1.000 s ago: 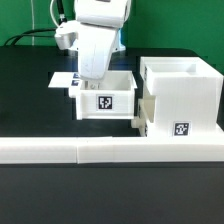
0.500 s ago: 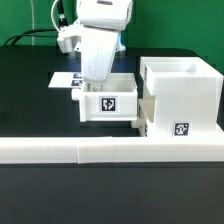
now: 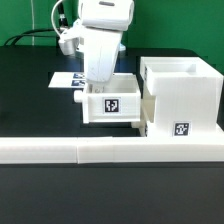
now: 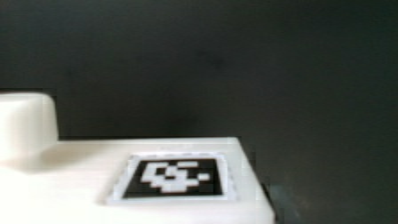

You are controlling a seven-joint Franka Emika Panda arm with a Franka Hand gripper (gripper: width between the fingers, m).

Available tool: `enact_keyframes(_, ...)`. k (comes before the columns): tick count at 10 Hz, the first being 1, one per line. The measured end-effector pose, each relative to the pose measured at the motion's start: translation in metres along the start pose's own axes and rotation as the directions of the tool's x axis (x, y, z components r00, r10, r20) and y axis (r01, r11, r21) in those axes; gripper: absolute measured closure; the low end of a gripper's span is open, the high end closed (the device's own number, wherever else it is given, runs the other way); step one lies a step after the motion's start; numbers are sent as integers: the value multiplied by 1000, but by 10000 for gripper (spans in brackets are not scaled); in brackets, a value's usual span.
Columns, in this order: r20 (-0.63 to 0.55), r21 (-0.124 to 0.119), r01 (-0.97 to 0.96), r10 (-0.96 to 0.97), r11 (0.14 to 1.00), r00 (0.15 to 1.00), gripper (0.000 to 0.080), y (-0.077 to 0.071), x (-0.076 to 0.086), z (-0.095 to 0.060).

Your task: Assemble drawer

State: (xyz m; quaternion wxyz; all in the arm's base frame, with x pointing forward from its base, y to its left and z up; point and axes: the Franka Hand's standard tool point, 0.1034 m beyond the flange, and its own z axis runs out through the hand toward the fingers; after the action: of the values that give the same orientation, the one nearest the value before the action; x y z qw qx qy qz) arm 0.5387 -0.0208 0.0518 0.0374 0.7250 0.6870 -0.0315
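In the exterior view my gripper (image 3: pixel 101 84) reaches down into a small white drawer tray (image 3: pixel 112 104) with a tag on its front and holds it by a wall; the fingertips are hidden behind that wall. The tray's edge on the exterior view's right is close to the tall white box casing (image 3: pixel 183 95), which stands with its opening up and a tag low on its front. A small white part (image 3: pixel 143 123) sticks out at the casing's lower corner. The wrist view shows a white tagged tray surface (image 4: pixel 175 177) over the black table; no fingers show there.
The long low white L-shaped wall (image 3: pixel 100 151) runs along the front, just before the tray and casing. The marker board (image 3: pixel 63 80) lies flat behind the tray on the exterior view's left. Black table (image 3: pixel 30 110) lies around them.
My gripper and the tray in it have moved toward the exterior view's right, closing the gap to the casing. The casing has not moved.
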Motion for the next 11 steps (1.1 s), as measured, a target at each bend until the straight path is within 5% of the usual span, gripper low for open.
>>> enact_keyframes(11, -4, -10, 16, -16, 1000, 1000, 755, 11, 13, -3)
